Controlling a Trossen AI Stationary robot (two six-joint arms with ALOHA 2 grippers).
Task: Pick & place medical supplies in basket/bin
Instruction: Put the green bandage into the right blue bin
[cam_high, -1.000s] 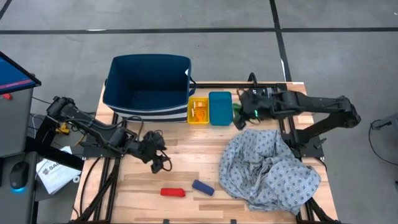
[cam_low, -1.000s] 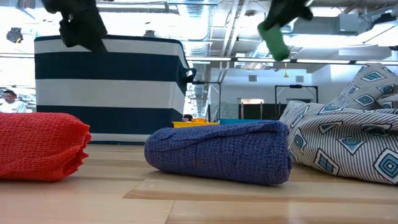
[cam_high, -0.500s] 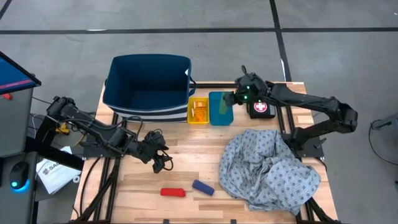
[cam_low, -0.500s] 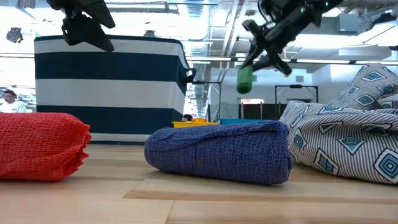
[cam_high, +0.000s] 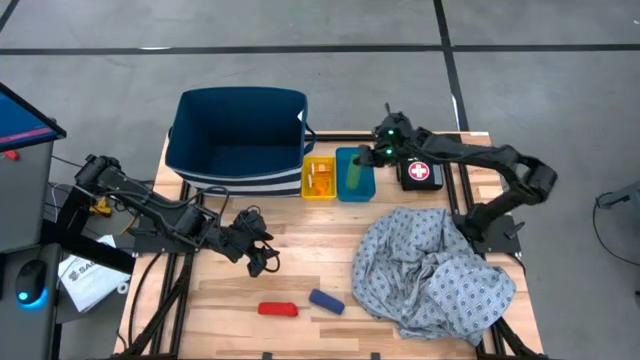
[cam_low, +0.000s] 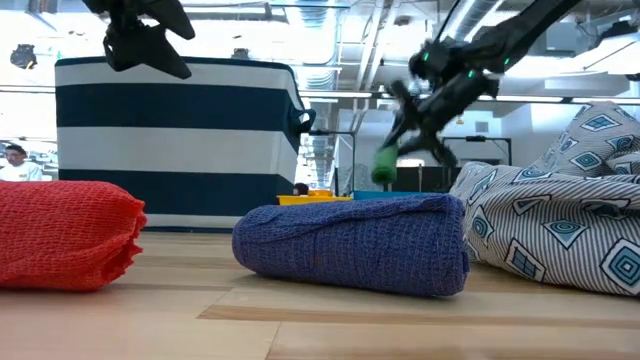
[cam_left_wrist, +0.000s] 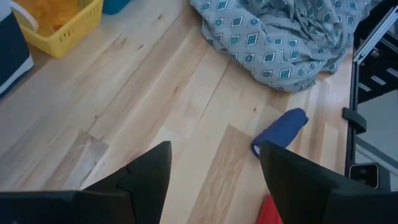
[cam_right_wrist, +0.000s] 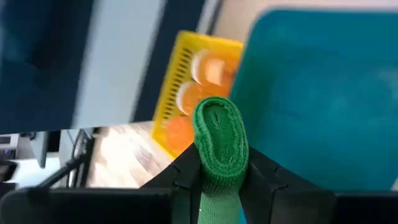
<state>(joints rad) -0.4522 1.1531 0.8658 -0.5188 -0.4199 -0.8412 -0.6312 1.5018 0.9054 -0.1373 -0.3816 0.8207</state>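
The right gripper is clamped narrowly on the green roll, holding it end-down over the teal tray, a pose that suggests the roll is meant to drop there. Its arm stretches high from the table's right edge toward the far centre, passing over the black pouch. The yellow tray, just left of the teal one, holds the orange bottles. The left gripper hangs over bare wood left of centre, fingers spread and empty, angled down toward the blue roll and red roll near the front edge. The gown lies heaped at right; the basket stands at far left.
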